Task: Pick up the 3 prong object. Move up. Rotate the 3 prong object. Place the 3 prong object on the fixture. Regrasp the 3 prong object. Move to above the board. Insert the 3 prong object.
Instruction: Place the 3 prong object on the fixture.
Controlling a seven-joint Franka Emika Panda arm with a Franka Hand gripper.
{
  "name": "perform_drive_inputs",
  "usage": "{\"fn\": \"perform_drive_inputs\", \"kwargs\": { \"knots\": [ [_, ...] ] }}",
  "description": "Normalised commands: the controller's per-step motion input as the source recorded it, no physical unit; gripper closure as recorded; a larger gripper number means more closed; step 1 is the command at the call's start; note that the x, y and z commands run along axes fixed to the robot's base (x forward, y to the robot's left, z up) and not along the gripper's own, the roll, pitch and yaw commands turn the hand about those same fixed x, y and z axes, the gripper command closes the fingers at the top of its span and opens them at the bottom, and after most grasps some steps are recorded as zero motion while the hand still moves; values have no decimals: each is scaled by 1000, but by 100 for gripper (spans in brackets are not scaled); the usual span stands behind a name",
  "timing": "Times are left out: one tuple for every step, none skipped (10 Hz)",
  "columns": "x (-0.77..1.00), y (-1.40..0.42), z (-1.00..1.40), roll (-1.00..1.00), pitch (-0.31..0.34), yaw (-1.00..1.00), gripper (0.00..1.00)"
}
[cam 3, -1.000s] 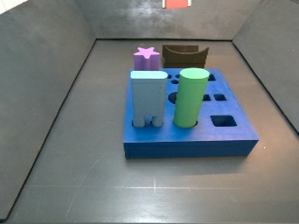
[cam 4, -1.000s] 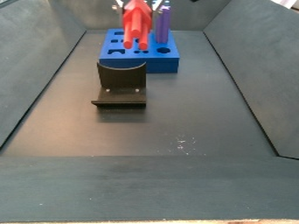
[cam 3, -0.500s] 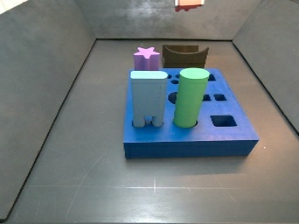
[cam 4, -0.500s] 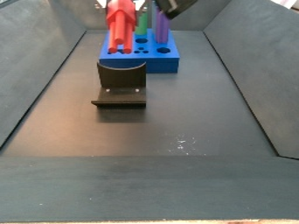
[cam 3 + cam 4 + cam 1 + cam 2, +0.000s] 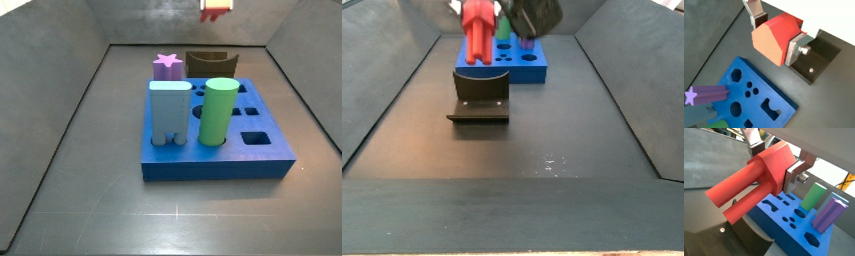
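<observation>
The 3 prong object point(image 5: 751, 185) is a bright red block hanging in the air, its prongs pointing down toward the floor in a side view point(image 5: 477, 32). My gripper point(image 5: 776, 31) is shut on its thick end, one silver finger point(image 5: 796, 47) on each flat side. It hangs high over the far end of the blue board point(image 5: 214, 160), near the dark fixture point(image 5: 210, 63), which shows in front of the board from the opposite side point(image 5: 481, 95). Only the red block's lower tip point(image 5: 215, 10) shows at the edge of the other side view.
On the board stand a green cylinder point(image 5: 219, 112), a light-blue block point(image 5: 168, 112) and a purple star-topped peg point(image 5: 167, 65). Several shaped holes point(image 5: 769, 106) in the board lie open. Grey walls enclose the dark floor point(image 5: 543, 140).
The gripper has carried the red object sideways, toward the fixture's side of the board, and the dark wrist body has swung into a side view. Nothing on the board moved.
</observation>
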Motion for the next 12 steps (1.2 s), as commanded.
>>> {"fn": "perform_drive_inputs", "kwargs": {
  "knots": [
    [137,138,-1000,-1000,201,-44,100],
    [146,133,-1000,-850,209,-79,100],
    [152,137,-1000,-687,187,-114,100],
    [160,143,-1000,-464,144,-156,100],
    [171,142,-1000,-305,113,-172,100],
    [181,134,-1000,-222,73,-176,100],
    [134,109,-719,-175,35,-175,100],
    [113,102,-521,-140,9,-159,100],
    [80,149,-425,-109,-15,-144,100],
    [80,149,-425,-109,-15,-144,100],
    [72,174,-409,-100,-21,-133,100],
    [79,176,-400,-102,-26,-135,100]
  ]
}}
